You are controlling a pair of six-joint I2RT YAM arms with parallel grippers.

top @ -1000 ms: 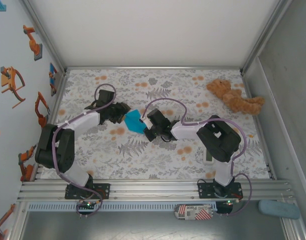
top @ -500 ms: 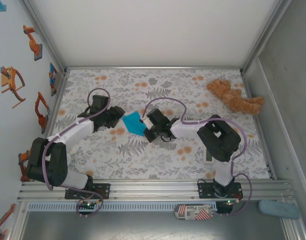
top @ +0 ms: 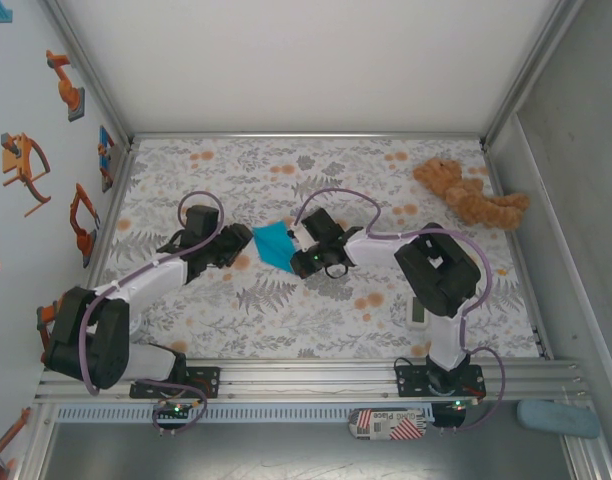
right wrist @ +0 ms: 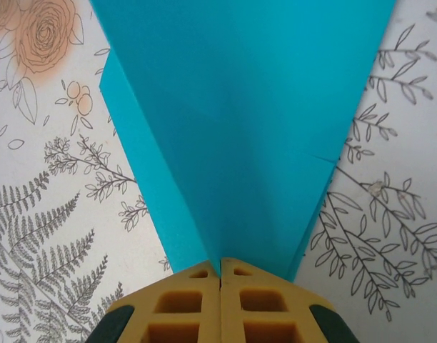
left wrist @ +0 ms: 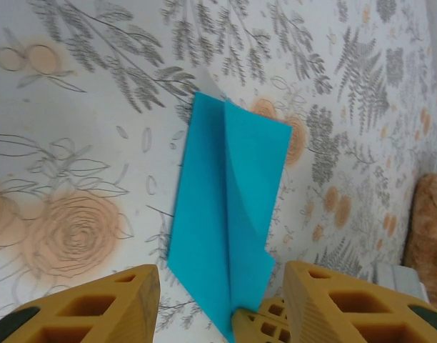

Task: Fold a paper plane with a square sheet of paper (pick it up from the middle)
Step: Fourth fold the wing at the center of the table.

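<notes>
The square sheet of paper is folded into a cyan-blue paper plane (top: 273, 243) with a centre crease, hanging just over the floral mat at mid table. My right gripper (top: 294, 249) is shut on its narrow end; in the right wrist view the paper plane (right wrist: 240, 107) fans out from the closed right gripper (right wrist: 220, 270). My left gripper (top: 242, 246) stands open just left of the plane and apart from it. In the left wrist view the left gripper (left wrist: 222, 279) frames the paper plane (left wrist: 225, 207), with a right fingertip (left wrist: 265, 325) pinching its point.
A brown teddy bear (top: 471, 192) lies at the back right of the floral mat (top: 286, 310). A small white timer (top: 418, 311) sits beside the right arm's elbow. Metal walls ring the mat; a blue pad (top: 557, 418) lies beyond the front rail.
My left gripper has drawn back left from the paper plane, its arm swinging toward the left wall. The right gripper, still shut on the plane, stayed almost where it was.
</notes>
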